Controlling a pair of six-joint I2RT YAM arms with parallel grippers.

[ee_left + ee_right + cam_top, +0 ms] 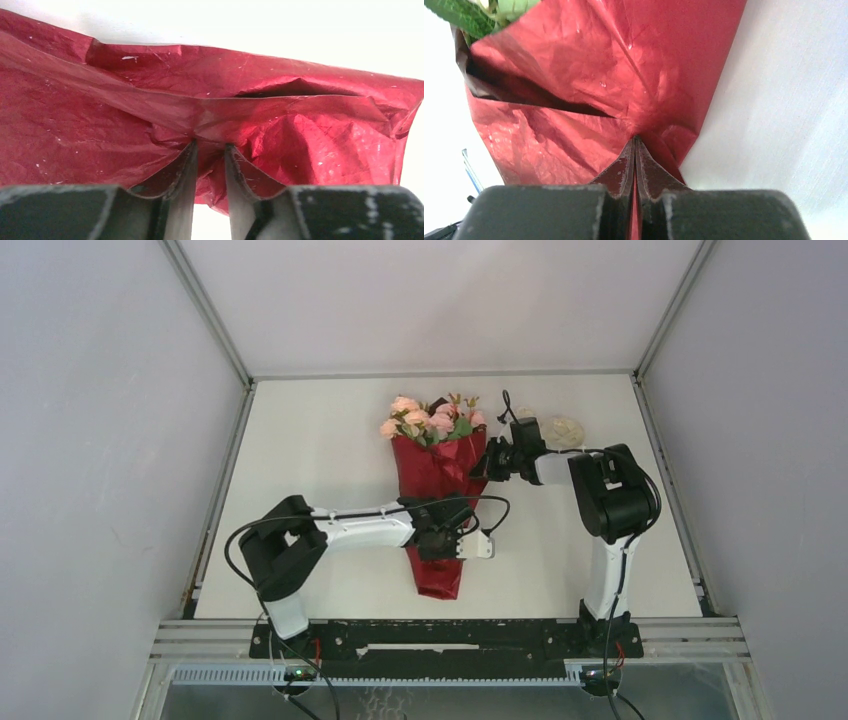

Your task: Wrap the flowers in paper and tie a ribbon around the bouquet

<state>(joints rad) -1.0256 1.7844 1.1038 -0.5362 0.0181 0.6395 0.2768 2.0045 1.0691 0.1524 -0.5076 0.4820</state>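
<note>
The bouquet lies flat on the white table, with the pink flowers (430,418) at its far end and the deep red paper (436,480) tapering toward me. My left gripper (443,538) sits across the cone's lower part. In the left wrist view it (210,145) is partly open around a bunched fold of the paper (280,125), and creases radiate from there. My right gripper (489,462) is at the cone's upper right edge, shut (634,138) on a thin flap of the paper (589,65). Green leaves (464,12) show at that view's top left. The cream ribbon (566,429) lies coiled behind the right wrist.
Grey walls with metal rails border the table (310,460) on the left, right and far sides. The arm bases are bolted to a black bar (440,638) at the near edge. A black cable (497,508) loops beside the left wrist.
</note>
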